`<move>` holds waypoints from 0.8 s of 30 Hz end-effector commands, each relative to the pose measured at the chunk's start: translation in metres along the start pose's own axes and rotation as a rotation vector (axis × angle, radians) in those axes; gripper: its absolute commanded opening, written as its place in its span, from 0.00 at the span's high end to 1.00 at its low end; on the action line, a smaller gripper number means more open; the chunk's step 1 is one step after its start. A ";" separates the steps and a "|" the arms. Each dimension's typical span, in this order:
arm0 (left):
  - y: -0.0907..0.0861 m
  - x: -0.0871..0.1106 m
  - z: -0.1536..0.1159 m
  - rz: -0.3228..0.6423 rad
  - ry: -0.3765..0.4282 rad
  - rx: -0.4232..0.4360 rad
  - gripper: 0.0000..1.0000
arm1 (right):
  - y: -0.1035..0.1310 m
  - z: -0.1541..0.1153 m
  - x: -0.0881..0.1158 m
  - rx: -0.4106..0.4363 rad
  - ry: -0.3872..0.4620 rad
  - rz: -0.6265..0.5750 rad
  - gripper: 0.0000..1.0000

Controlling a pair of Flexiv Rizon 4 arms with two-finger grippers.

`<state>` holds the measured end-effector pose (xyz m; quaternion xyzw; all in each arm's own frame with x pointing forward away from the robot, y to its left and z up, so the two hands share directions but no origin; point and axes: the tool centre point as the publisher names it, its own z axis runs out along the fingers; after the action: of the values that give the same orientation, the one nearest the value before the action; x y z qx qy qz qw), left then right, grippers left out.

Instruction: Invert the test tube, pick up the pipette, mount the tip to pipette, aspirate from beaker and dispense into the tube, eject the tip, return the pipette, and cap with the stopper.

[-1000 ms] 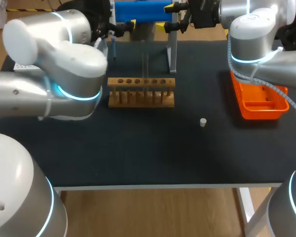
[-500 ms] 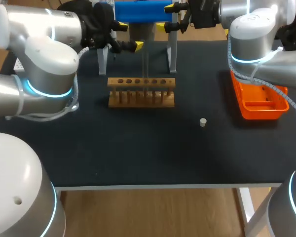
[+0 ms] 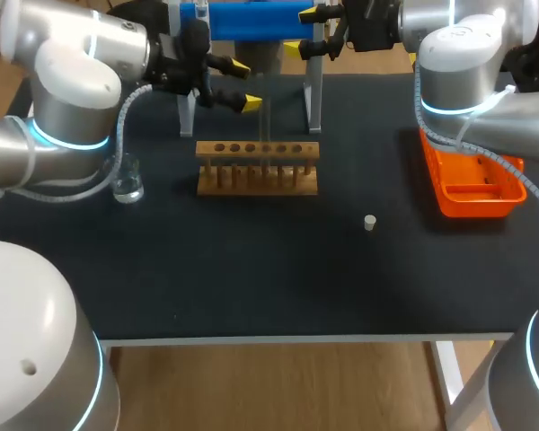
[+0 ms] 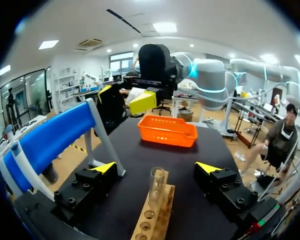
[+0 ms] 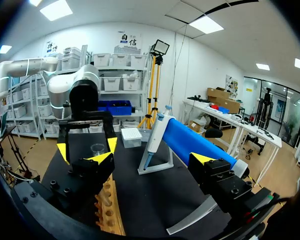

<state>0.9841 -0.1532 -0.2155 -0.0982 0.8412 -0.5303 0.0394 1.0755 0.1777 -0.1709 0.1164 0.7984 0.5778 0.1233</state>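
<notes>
A clear test tube [image 3: 265, 121] [image 4: 156, 186] stands in the wooden rack [image 3: 257, 168] [image 4: 152, 220]. My left gripper [image 3: 242, 85] [image 4: 156, 167] is open just to its left, with the tube ahead of it in the gap between the fingers, touching neither. The pipette [image 3: 251, 20] [image 5: 190, 142] hangs on its stand at the back. Beside the stand's right end my right gripper [image 3: 299, 30] [image 5: 150, 159] hangs open and empty. A glass beaker [image 3: 126, 182] [image 5: 97, 148] sits at the left. The small stopper [image 3: 369, 223] lies right of the middle.
An orange tray [image 3: 472, 189] [image 4: 167, 131] sits at the right side of the black table. A white tip box [image 5: 131, 136] stands at the far left, behind the beaker. The rack [image 5: 107, 210] runs beneath my right gripper's near finger.
My left arm has swung back and to the left, bringing its open gripper up to the test tube and uncovering the beaker. The right arm has not moved.
</notes>
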 end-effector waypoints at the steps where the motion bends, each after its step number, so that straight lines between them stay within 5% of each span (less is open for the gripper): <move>1: 0.002 -0.006 0.011 0.020 0.098 0.003 0.00 | 0.000 0.000 0.001 0.000 -0.003 0.000 0.00; 24: 0.029 0.012 0.057 0.037 0.008 -0.030 0.00 | 0.000 0.000 0.001 0.000 -0.003 0.000 0.00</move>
<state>0.9777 -0.1882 -0.2578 -0.0797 0.8529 -0.5144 0.0407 1.0755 0.1777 -0.1709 0.1164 0.7984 0.5778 0.1233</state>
